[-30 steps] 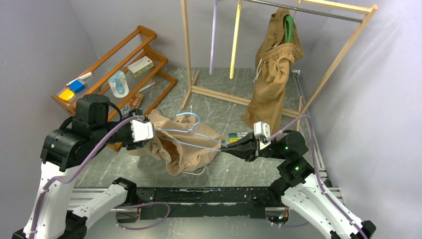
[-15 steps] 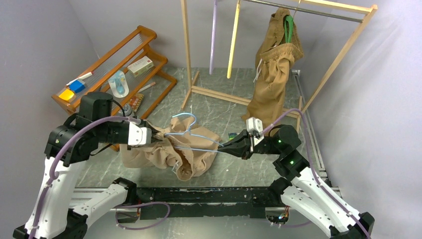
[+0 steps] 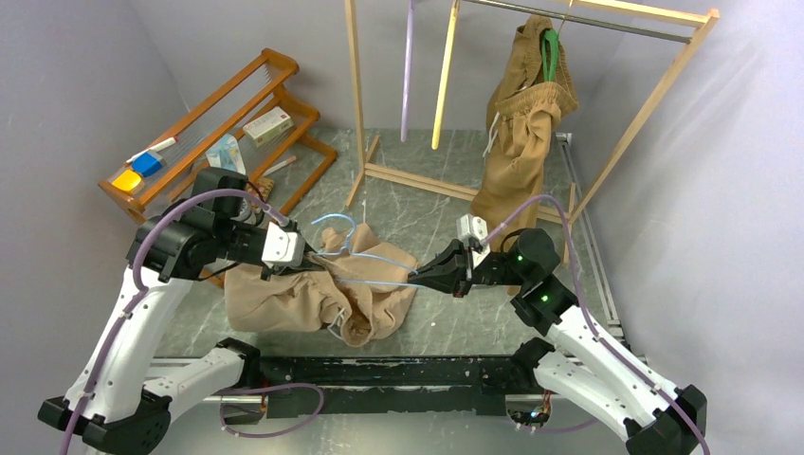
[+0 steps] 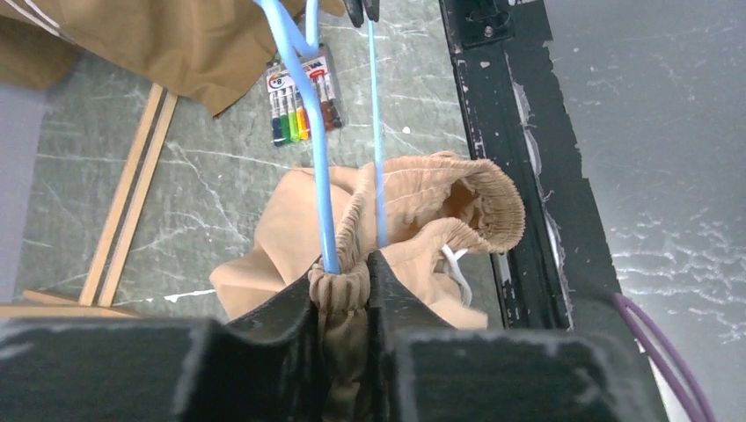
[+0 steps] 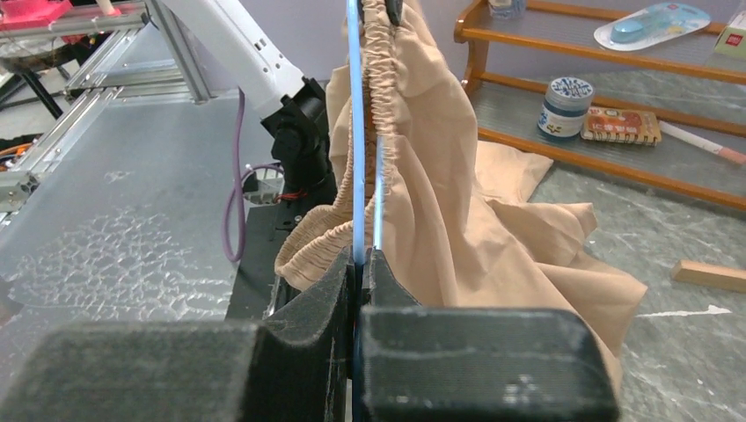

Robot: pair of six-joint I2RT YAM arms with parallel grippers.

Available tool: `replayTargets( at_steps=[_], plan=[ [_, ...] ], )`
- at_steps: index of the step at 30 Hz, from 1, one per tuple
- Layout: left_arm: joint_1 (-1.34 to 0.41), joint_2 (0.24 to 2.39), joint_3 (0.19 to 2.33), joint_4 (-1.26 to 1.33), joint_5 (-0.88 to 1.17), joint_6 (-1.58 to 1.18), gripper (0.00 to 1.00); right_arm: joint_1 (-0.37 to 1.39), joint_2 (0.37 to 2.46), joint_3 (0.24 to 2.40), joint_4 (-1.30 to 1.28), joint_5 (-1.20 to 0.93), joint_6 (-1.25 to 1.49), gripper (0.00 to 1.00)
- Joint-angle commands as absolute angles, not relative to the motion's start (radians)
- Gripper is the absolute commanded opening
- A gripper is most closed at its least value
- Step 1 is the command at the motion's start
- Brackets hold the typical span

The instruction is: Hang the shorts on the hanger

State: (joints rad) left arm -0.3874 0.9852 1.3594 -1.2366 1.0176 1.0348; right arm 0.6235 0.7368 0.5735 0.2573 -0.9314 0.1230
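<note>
My left gripper (image 4: 345,280) clenched on shorts (image 4: 440,189) waistband; right gripper (image 5: 361,264) clamped on hanger (image 5: 354,132) wire. Shorts judged soft, light, floppy; hanger thin, springy. Best hold: elastic band.

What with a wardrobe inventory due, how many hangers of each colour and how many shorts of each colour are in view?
Light-blue hanger: 1
Lilac hanger: 1
Yellow hanger: 1
Green hanger: 1
Tan-beige shorts: 1
Brown shorts: 1
Total: 6
</note>
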Motion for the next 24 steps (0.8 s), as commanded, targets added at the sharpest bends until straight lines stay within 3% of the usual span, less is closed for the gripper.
replayTargets(
  at_steps=[1, 3, 9, 14, 19, 24],
  plan=[
    [-0.382, 0.951, 1.344, -1.159, 1.053, 1.042, 0.08, 0.623, 0.727, 0.616, 0.331, -0.918, 0.097, 0.00],
    [-0.381, 0.918, 1.326, -1.075, 1.020, 0.972, 0.07, 0.623, 0.737, 0.620, 0.328, -0.894, 0.112, 0.02],
    [-0.381, 0.811, 1.197, -0.804, 0.841, 0.760, 0.07, 0.622, 0.750, 0.681, 0.193, -0.619, 0.290, 0.37],
    [-0.382, 0.746, 1.101, -0.692, 0.675, 0.656, 0.07, 0.623, 0.758, 0.774, -0.023, -0.484, 0.389, 0.51],
    [-0.382, 0.715, 1.066, -0.627, 0.589, 0.574, 0.07, 0.624, 0.739, 0.840, -0.142, -0.337, 0.551, 0.59],
    [-0.381, 0.669, 0.998, -0.474, 0.478, 0.375, 0.07, 0.623, 0.709, 0.868, -0.231, -0.187, 0.656, 0.54]
  ],
)
